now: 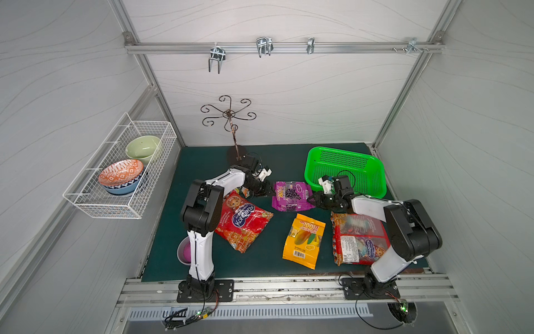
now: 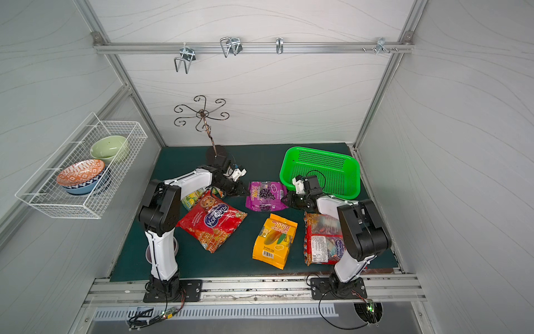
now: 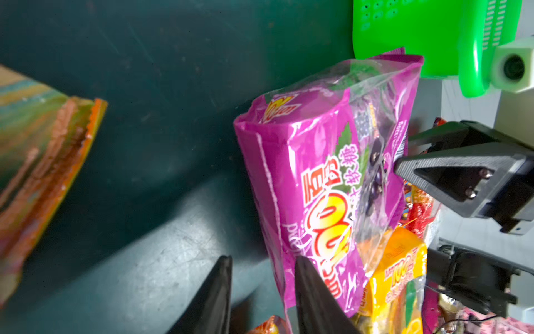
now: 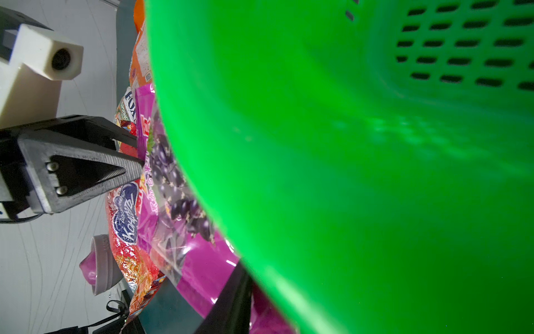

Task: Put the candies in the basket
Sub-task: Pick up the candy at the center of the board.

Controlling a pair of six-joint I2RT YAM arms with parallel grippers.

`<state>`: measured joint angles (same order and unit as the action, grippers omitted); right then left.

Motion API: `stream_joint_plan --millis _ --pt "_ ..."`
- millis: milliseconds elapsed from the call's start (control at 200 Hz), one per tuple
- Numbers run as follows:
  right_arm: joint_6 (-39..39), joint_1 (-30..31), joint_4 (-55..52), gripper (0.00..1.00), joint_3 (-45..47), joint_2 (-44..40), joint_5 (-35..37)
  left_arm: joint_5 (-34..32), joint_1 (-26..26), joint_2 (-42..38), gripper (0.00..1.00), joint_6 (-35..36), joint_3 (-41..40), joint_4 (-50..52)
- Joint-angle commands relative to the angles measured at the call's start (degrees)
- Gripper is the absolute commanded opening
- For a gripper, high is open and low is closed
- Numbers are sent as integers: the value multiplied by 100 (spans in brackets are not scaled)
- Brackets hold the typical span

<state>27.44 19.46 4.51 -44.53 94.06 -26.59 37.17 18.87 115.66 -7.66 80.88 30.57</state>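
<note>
1. Both top views: purple crinkly plastic grape candy bag (image 1: 291, 195) lies on dark green mat (image 1: 254, 269), just beside bright green perforated plastic basket (image 1: 344, 159), outside it; left gripper (image 1: 271, 193) and right gripper (image 1: 310, 199) at its opposite ends. Judged light, soft, slippery; pinch the flat sealed ends.
2. Left wrist: left jaws narrow, straddling bag's seam; clamp cannot be told. Print: Chinese characters, "100".
3. Right wrist: right jaws' state cannot be told. Readable: "FOX" on small green-yellow bag (image 4: 128, 105); "Конфеты" on red bag (image 4: 124, 214).

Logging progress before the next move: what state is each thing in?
green basket: empty, on the mat
purple bag: lying on the mat
left hand: at the purple bag's end, grip unclear
right hand: at its opposite end, grip unclear
yellow bag: lying on the mat
</note>
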Motion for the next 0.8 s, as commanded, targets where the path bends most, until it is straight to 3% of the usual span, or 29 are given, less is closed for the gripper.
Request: stream_joint_plan --millis 0,95,195,400,500,585,795 --pt "-29 65 10 31 185 -349 275 -77 29 108 27 67 121 11" --pt "-11 65 -87 31 241 -491 541 -221 29 133 16 54 138 48" --pt "-6 59 -152 32 219 -469 603 -222 29 171 11 64 160 89" --pt "-55 125 -211 32 95 -266 511 179 30 273 10 190 437 255" --pt "-55 202 -268 31 50 -239 618 247 54 343 18 137 456 247" --pt "-37 223 -329 25 56 -282 746 237 73 421 20 56 446 196" --pt "-4 222 -340 16 129 -381 919 160 73 580 12 27 629 293"
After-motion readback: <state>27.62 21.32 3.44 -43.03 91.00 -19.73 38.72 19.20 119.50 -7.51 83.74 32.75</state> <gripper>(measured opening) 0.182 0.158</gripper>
